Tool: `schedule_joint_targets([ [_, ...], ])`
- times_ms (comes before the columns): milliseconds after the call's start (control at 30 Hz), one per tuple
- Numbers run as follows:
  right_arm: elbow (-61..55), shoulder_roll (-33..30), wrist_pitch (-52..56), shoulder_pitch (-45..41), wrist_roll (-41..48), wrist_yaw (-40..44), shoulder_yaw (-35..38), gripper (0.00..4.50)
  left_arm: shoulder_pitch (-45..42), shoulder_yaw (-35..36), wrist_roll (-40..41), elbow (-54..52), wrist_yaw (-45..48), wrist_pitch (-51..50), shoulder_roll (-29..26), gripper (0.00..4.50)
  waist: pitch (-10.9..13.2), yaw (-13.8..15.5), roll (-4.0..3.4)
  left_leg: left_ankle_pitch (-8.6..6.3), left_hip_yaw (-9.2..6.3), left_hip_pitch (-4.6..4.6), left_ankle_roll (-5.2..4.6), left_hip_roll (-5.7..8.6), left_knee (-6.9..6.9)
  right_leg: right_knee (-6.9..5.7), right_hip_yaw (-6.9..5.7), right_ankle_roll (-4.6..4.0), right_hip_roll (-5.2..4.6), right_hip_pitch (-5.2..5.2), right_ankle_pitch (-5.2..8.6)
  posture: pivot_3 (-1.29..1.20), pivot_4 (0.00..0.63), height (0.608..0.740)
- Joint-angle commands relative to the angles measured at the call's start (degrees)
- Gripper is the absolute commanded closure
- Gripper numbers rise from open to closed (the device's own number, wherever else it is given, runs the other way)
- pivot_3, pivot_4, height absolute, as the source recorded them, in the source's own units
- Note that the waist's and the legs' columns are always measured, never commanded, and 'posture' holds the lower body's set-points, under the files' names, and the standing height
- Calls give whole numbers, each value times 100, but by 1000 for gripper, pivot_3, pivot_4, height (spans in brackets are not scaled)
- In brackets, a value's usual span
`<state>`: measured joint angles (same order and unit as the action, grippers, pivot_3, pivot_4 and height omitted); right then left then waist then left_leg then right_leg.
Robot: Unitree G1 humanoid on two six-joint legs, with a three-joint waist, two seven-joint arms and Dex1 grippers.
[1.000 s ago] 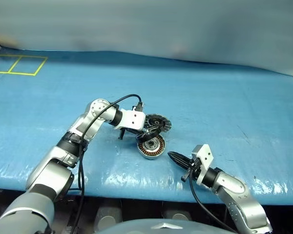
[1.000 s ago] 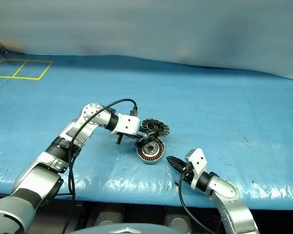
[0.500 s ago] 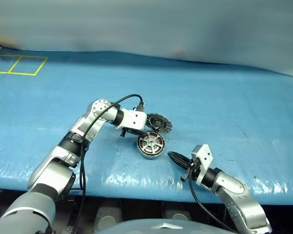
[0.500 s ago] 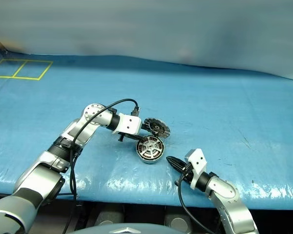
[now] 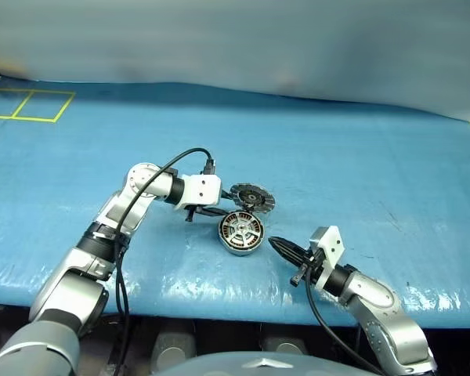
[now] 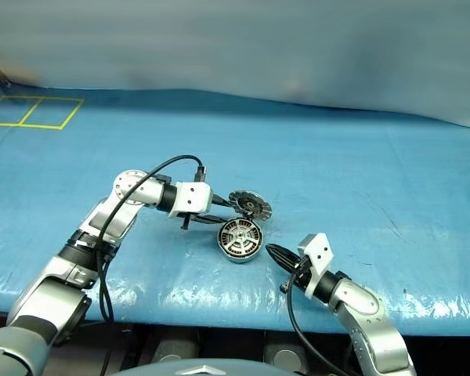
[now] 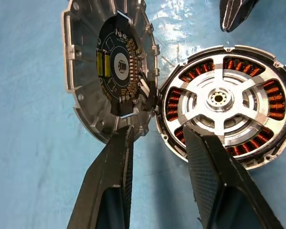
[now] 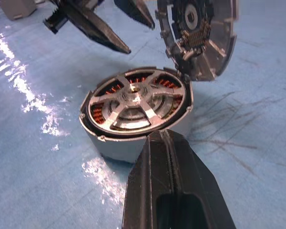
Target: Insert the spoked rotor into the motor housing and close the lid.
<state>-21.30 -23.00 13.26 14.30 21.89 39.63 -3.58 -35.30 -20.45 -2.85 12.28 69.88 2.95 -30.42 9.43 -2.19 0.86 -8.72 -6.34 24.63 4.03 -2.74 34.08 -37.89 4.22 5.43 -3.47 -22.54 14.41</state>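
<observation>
Even, cool overhead light with patches of glare on the glossy blue sheet.

White highlights break up on the blue sheet along the desk's near edge and beside the motor housing in the right wrist view. The spoked rotor gleams brightly, and the housing's copper windings stay crisp. Shadows are soft and short, pooling under the housing and the lid. The far background is hazy and pale. The right end effector looms dark and slightly soft up close; the left end effector shows its weave sharply.
</observation>
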Motion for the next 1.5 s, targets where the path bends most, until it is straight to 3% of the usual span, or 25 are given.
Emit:
schedule_joint_targets([
  [33,-364,-1,137,-186,159,-60,32,4500,298,327,239,-473,-218,-243,-112,2781,0,6,0,0,0,-1,0,0,3,0,1,0,0,2,0,0,150,740],
  [267,282,186,446,-999,-238,-343,-345,4500,1157,650,375,-994,-746,-617,-198,2781,0,16,-2,1,-1,-3,0,0,5,-4,-1,0,0,2,0,0,150,740],
  [533,331,95,615,-1339,-370,-192,-633,4500,1747,761,462,-1446,-1161,-894,-159,2781,2,11,-4,1,-2,0,0,1,1,0,-2,0,0,0,0,0,150,740],
  [900,1032,179,640,-1672,-876,-390,-924,4500,2038,686,502,-1607,-1468,-979,-74,2781,1,2,-4,1,-2,-5,1,0,2,-2,-1,0,0,2,0,0,150,740],
  [1233,893,-56,667,-1573,-1153,-192,-1231,4500,2120,680,520,-1631,-1580,-1000,-48,2781,-1,5,-4,1,-2,-10,1,0,2,-2,-1,0,0,6,0,0,150,740],
  [1400,378,228,576,-1435,-525,-276,-689,4500,2158,719,552,-1599,-1645,-1008,12,2781,-1,7,-4,0,-2,-8,1,0,-5,1,-2,-1,0,3,1,0,150,740],
  [1500,11,76,732,-1264,-469,-375,-393,4500,2210,746,552,-1577,-1724,-992,15,2781,2,3,-9,1,-2,-2,1,1,-6,2,-1,-2,0,-1,1,0,150,740],
])
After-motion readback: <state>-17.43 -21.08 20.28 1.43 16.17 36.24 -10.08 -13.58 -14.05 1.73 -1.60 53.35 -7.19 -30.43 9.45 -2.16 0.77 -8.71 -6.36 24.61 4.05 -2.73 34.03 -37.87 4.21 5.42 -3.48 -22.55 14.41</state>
